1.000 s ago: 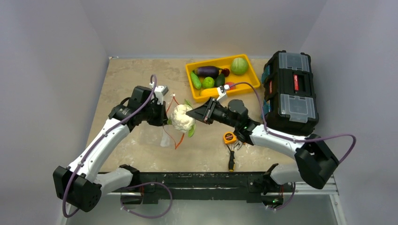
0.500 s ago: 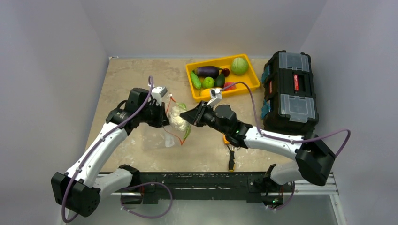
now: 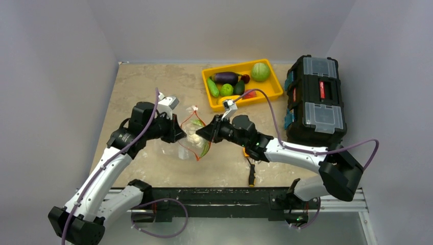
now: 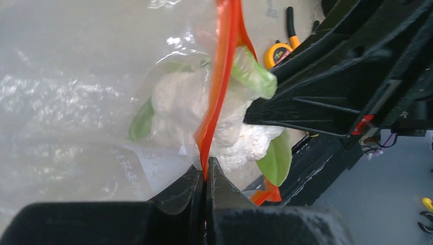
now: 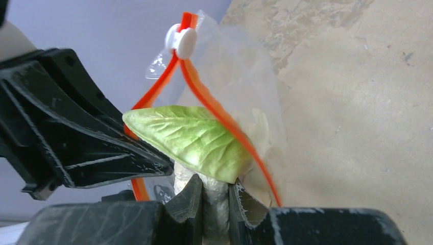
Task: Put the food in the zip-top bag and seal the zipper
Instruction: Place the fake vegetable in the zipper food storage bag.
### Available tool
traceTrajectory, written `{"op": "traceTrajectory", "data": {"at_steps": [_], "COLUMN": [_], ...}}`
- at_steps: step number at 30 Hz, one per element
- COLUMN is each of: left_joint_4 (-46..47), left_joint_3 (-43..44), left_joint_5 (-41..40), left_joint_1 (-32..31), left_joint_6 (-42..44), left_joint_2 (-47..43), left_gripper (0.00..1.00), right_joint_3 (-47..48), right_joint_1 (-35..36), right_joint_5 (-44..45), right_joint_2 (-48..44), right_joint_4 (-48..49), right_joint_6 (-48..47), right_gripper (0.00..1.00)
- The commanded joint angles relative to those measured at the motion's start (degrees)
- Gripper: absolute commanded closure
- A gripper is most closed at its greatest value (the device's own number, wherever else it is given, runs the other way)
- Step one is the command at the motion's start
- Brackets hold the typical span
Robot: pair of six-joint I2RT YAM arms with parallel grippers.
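A white cauliflower (image 3: 193, 137) with green leaves (image 5: 189, 138) sits in the mouth of the clear zip-top bag (image 3: 176, 149), left of the table's centre. My right gripper (image 5: 215, 186) is shut on the cauliflower's pale stem (image 5: 215, 206), coming in from the right. My left gripper (image 4: 205, 168) is shut on the orange-red zipper (image 4: 219, 92) at the bag's rim, holding the mouth open. The zipper loops around the cauliflower, and its white slider (image 5: 185, 42) stands at the top end. More food lies in the yellow tray (image 3: 276, 87): a purple eggplant (image 3: 225, 77) and a green lime (image 3: 226, 89).
A black toolbox (image 3: 315, 99) stands at the right edge. An orange tape measure (image 4: 277, 52) and black-and-orange pliers (image 3: 251, 173) lie under and near my right forearm. The yellow tray sits at the back, right of centre. Grey walls close the table's left, back and right.
The right gripper has shifted left and nearer. The cauliflower has gone from outside the zipper loop into the bag's mouth. The left arm still holds the rim.
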Motion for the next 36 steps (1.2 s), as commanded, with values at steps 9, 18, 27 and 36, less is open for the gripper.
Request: {"op": "traceTrajectory", "data": {"at_steps": [9,18,27,36], "left_joint_4": [3.78,4.64,1.71,-5.67], "left_joint_3": [3.83,1.51,1.08,1.33], "left_joint_5": [10.32,9.50,-1.24,-11.52], "left_joint_1": [-4.38,-7.87,-7.85,-7.91], "left_joint_6": [-0.91,0.65,0.58,-1.31], "left_joint_2": [2.54,-2.22,-5.19,-5.30], "left_gripper": [1.00,1.00,1.00,1.00], "right_joint_3": [4.40,6.83,8.90,10.35], "right_joint_1": [0.78,2.22,5.68,5.68], "right_joint_5": [1.87,8.19,6.04,-2.93], "right_joint_2": [3.61,10.61,13.36,9.52], "right_joint_4": [3.30,12.76,5.91,-6.09], "right_joint_6": [6.47,9.79,6.95,4.26], "right_gripper": [1.00,1.00,0.84,0.54]}}
